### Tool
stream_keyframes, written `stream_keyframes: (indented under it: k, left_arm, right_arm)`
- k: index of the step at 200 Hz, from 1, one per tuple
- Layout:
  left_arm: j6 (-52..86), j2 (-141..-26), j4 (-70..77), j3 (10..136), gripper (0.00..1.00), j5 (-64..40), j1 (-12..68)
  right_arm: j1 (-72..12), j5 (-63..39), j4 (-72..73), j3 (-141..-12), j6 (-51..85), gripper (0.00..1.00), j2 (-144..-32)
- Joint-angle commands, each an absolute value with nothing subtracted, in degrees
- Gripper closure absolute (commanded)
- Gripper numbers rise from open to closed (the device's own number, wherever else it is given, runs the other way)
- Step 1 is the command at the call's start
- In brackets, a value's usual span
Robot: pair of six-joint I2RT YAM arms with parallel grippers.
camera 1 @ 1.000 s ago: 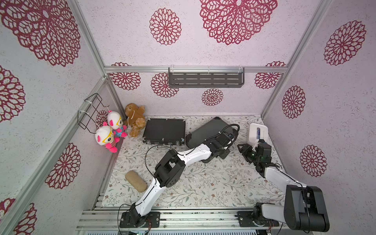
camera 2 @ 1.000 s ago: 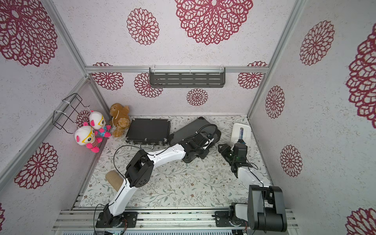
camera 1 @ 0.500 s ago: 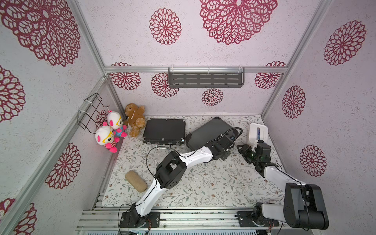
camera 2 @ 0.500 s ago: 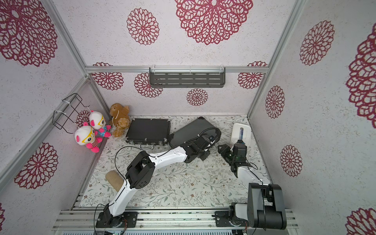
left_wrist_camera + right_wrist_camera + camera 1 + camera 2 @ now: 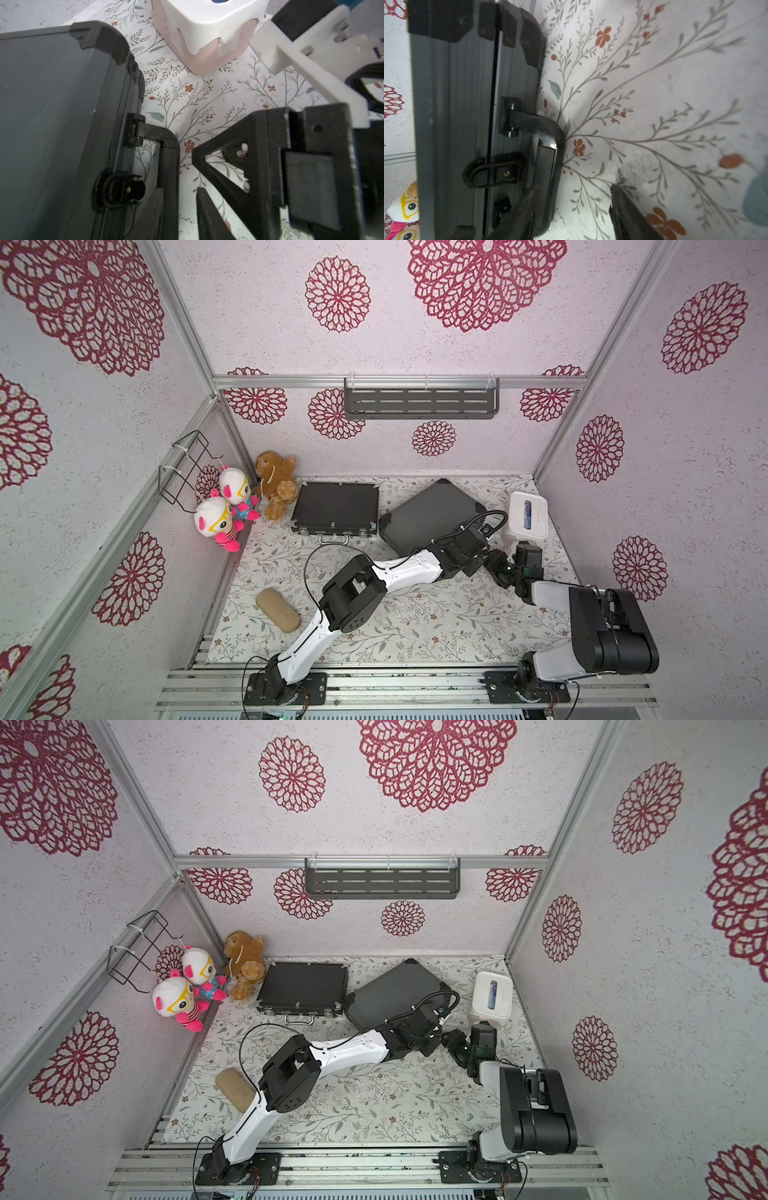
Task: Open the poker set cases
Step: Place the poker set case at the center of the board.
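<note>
Handle (image 5: 169, 176) of grey case (image 5: 428, 514), lid down, between two arms.
Left arm reaches low over the floral mat (image 5: 436, 626); left gripper (image 5: 178, 197) stands slightly open astride the handle, not pinching it. Right gripper (image 5: 574, 197), half open, faces the same edge. Black case (image 5: 336, 506) lies shut just beside the grey case, tissue box (image 5: 528, 516) near its opposite side. Bare mat spreads out from the handle edge.

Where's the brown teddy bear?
In both top views the teddy sits in the far left corner, by the back wall. It is between the two dolls and the black case.
</note>
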State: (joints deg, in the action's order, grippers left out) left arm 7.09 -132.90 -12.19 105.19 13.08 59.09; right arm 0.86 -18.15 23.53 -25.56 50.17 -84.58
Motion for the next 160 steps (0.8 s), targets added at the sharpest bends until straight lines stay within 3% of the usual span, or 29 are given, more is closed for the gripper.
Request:
stream_keyframes:
  k: [1,33,55,83,109,127,160]
  left_arm:
    - [9.9,-128.5,-11.6,104.6,0.58,17.1,58.7]
    - [17.4,-122.7,-14.7,102.5,0.35,21.1,57.0]
    - [25.2,-118.9,-21.9,103.6,0.27,26.3,55.3]
    - [38.0,-113.8,-30.4,101.9,0.22,32.2,51.7]
    - [51.9,-107.9,-34.4,96.0,0.17,26.5,46.0]
    - [58.3,-104.5,-29.6,87.9,0.11,22.1,43.0]
    - [62.4,-100.7,-22.6,78.6,0.06,23.2,42.0]
  right_arm:
    - [0.4,-18.0,26.3,-27.1,49.9,0.42,-84.4]
    - [-0.4,-15.2,18.7,-33.7,44.8,0.41,-83.5]
    - [-1.4,-12.8,13.0,-39.9,41.1,0.40,-83.9]
    - [-3.2,-8.4,5.0,-50.5,34.9,0.31,-87.8]
    - [-3.6,-6.7,-4.1,-65.2,29.3,0.28,-97.1]
    - [-3.7,-8.1,-8.7,-75.1,26.4,0.25,-104.2]
    - [-4.1,-9.8,-15.5,-89.6,22.3,0.24,-114.4]
